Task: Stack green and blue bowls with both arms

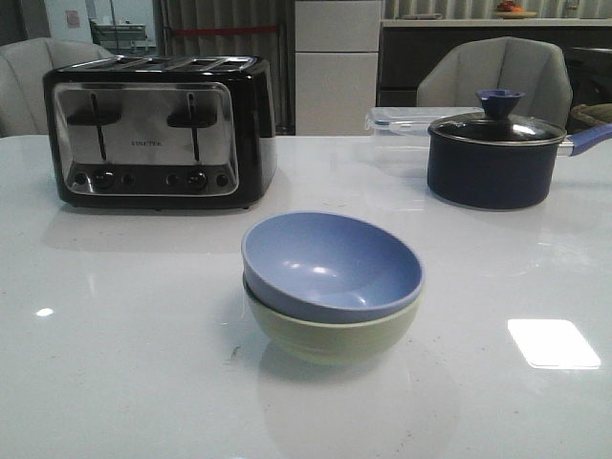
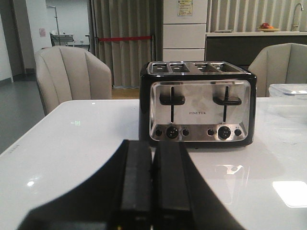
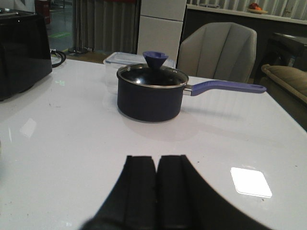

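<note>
A black and chrome four-slot toaster (image 1: 160, 129) is seen at the far left of the white table (image 1: 115, 363), its levers and dials facing the front camera. To the right of the toaster and nearer the camera, the blue bowl (image 1: 332, 265) is nested upright inside the green bowl (image 1: 330, 332), so that only the green bowl's lower wall is shown beneath the blue rim. Farther right of the toaster, and level with it, a dark navy saucepan (image 1: 492, 158) is placed, topped by a glass lid with a blue knob (image 1: 500, 101), its blue handle pointing away from the toaster. A clear plastic container (image 1: 402, 120) is partly hidden just behind the saucepan.

In the left wrist view, the left gripper (image 2: 152, 184) is held over the table in front of the toaster, its fingers pressed together with nothing between them. In the right wrist view, the right gripper (image 3: 157, 191) is likewise closed on nothing, facing the saucepan.
</note>
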`<control>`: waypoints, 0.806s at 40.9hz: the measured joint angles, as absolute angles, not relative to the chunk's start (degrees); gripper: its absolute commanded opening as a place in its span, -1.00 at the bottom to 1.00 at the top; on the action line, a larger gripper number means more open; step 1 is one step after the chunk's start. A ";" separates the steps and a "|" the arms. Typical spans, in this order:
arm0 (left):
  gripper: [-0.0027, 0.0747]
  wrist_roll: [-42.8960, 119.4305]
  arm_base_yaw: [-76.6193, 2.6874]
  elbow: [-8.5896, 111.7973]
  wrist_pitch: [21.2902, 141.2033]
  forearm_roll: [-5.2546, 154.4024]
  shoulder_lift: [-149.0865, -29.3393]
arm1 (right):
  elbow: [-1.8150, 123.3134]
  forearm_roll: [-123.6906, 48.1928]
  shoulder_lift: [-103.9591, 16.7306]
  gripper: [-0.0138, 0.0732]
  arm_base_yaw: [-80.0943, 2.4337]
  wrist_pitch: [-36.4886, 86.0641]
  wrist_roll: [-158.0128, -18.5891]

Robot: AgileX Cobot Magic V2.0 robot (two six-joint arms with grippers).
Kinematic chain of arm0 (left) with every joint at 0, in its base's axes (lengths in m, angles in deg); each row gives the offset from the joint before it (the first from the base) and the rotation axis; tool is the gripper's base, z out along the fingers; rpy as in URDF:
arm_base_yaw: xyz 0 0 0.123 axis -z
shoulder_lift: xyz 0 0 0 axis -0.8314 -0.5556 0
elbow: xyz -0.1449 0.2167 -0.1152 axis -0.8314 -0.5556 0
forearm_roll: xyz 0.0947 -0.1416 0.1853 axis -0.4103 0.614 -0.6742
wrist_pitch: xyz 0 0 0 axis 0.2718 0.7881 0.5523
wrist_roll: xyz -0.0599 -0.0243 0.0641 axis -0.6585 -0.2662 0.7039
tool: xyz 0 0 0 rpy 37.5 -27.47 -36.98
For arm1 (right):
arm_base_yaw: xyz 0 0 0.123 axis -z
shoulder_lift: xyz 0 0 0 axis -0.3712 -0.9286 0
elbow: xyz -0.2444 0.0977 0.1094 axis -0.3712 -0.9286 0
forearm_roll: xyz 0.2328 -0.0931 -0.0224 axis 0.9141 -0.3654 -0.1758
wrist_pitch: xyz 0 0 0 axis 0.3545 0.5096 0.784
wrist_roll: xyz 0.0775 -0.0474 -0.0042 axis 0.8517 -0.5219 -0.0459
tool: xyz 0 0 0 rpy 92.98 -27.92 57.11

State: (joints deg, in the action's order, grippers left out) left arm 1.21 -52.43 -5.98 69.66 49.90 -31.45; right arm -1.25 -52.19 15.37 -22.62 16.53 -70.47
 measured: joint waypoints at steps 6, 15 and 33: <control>-0.68 1.21 -52.43 -5.98 69.66 49.90 -31.45 | -1.25 -52.19 15.37 -0.56 -22.62 15.98 -70.54; -0.69 1.21 -52.43 -5.98 69.66 49.90 -31.45 | -1.25 -52.09 15.37 -0.56 -23.49 13.10 -68.72; -0.69 1.21 -52.43 -5.98 69.66 49.90 -31.45 | -1.25 -52.09 15.37 -0.56 -23.83 12.22 -68.12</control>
